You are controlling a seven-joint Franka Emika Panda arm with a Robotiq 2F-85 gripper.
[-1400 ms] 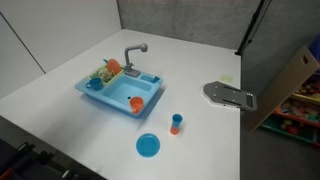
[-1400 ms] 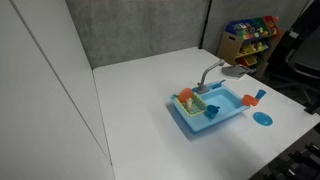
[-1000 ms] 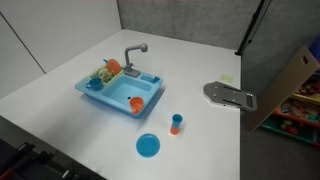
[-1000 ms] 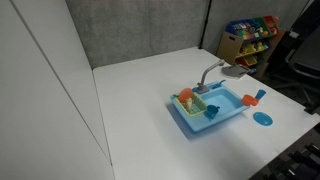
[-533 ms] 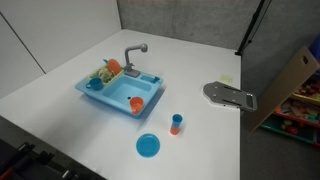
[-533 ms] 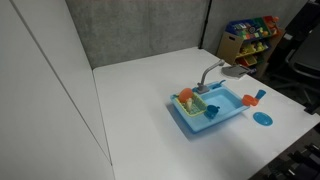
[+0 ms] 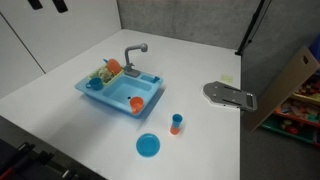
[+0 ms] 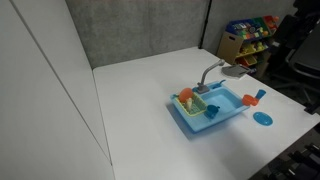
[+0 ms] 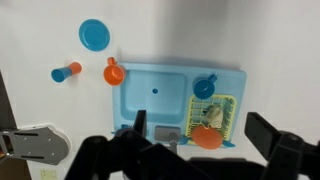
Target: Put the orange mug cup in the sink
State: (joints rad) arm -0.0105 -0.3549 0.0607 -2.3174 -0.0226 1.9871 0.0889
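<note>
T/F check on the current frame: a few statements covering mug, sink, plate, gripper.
1. The orange mug cup is inside the sink basin. False: it stands on the sink's edge.
2. The round blue plate lies on the table, apart from the sink. True.
3. The gripper is shut on the orange mug cup. False: its jaws are open and empty, above the sink.
4. A blue cup sits on the sink's dish-rack side. True.
</note>
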